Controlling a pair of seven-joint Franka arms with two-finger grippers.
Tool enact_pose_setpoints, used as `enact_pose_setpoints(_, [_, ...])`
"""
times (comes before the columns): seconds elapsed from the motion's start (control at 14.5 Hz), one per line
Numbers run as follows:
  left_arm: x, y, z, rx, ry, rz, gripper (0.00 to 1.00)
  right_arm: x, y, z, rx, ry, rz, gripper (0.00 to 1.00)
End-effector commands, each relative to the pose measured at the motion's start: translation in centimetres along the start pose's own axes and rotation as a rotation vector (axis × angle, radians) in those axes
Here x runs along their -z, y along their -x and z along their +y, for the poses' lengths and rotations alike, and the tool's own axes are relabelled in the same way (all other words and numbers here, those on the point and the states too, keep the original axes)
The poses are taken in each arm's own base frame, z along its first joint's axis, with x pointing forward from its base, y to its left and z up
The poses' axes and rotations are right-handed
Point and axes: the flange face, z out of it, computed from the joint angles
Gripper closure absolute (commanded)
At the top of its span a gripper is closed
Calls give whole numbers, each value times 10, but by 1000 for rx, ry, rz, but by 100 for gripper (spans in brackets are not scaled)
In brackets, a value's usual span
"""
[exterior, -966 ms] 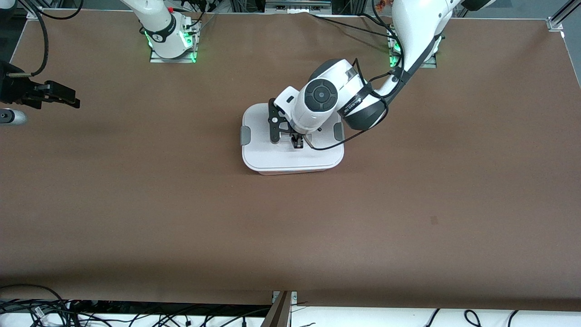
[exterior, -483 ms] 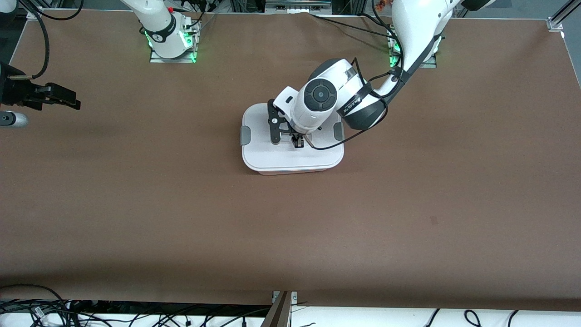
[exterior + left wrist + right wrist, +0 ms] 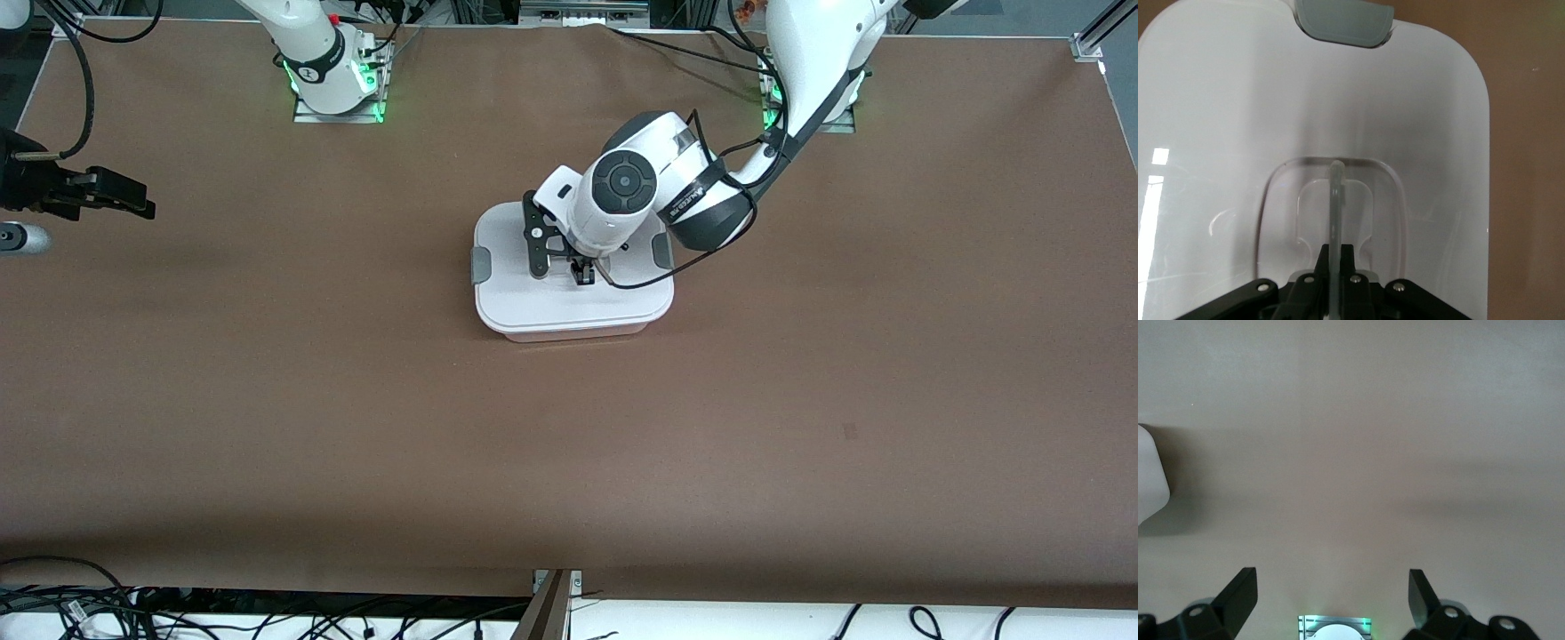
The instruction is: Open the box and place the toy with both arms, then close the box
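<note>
Box (image 3: pixel 569 298) lid is no higher than before.
One box; left gripper (image 3: pixel 582 274) fingers (image 3: pixel 1346 267) clench its handle (image 3: pixel 1335 200); right gripper (image 3: pixel 116 191) fingers (image 3: pixel 1238 593) released, waiting.

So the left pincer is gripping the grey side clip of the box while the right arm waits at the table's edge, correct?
Not quite. The left pincer is shut on the clear centre handle of the box lid, not a grey side clip; the left wrist view shows this. The right pincer does wait, open, over the right arm's end of the table.
</note>
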Motion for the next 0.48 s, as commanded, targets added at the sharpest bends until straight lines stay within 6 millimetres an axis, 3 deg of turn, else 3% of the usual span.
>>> enact_pose_setpoints(0.0, [-13, 12, 8, 8, 7, -69, 100, 6, -2, 1, -16, -10, 9, 0])
enact_pose_setpoints(0.07, [-7, 13, 6, 14, -1, -63, 61, 6, -2, 1, -16, -10, 9, 0])
enact_pose_setpoints(0.14, [4, 14, 5, -1, -15, -55, 1, 6, -2, 1, -16, -10, 9, 0])
enact_pose_setpoints(0.21, [19, 17, 2, 3, -32, -45, 0, 6, -2, 1, -16, -10, 9, 0])
enact_pose_setpoints(0.41, [74, 15, 21, 34, -89, -45, 0, 6, -2, 1, -16, -10, 9, 0])
